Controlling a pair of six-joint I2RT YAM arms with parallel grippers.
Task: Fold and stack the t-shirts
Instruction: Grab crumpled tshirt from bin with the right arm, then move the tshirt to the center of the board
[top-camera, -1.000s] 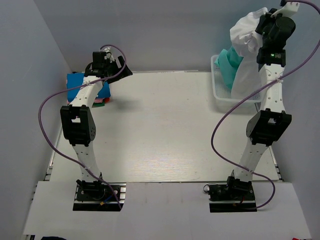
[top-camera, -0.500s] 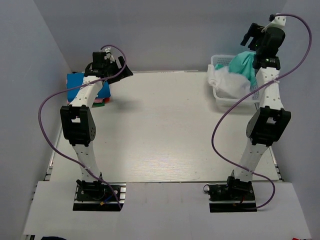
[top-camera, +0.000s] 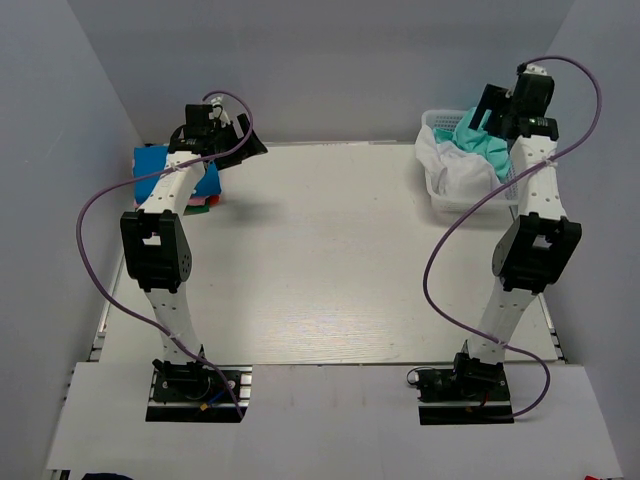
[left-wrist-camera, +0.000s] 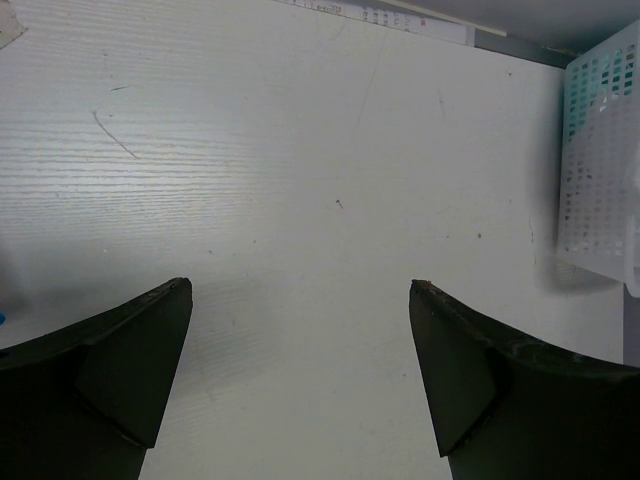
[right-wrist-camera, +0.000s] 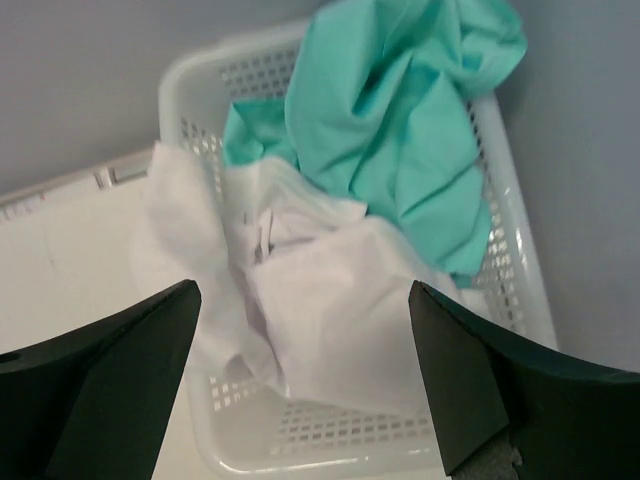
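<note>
A stack of folded t-shirts (top-camera: 152, 162), blue on top, sits at the white table (top-camera: 330, 260)'s far-left edge, with the left gripper (top-camera: 245, 146) spread empty beside it. At the far right, a crumpled white t-shirt (right-wrist-camera: 310, 300) and a teal-green t-shirt (right-wrist-camera: 400, 130) lie in the white plastic mesh basket (right-wrist-camera: 330, 432), under the spread right gripper (right-wrist-camera: 300, 290).

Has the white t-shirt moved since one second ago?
Yes. The white t-shirt has dropped from high above the basket down into it, and now lies crumpled there, spilling over the left rim. The right gripper hangs open above it.
</note>
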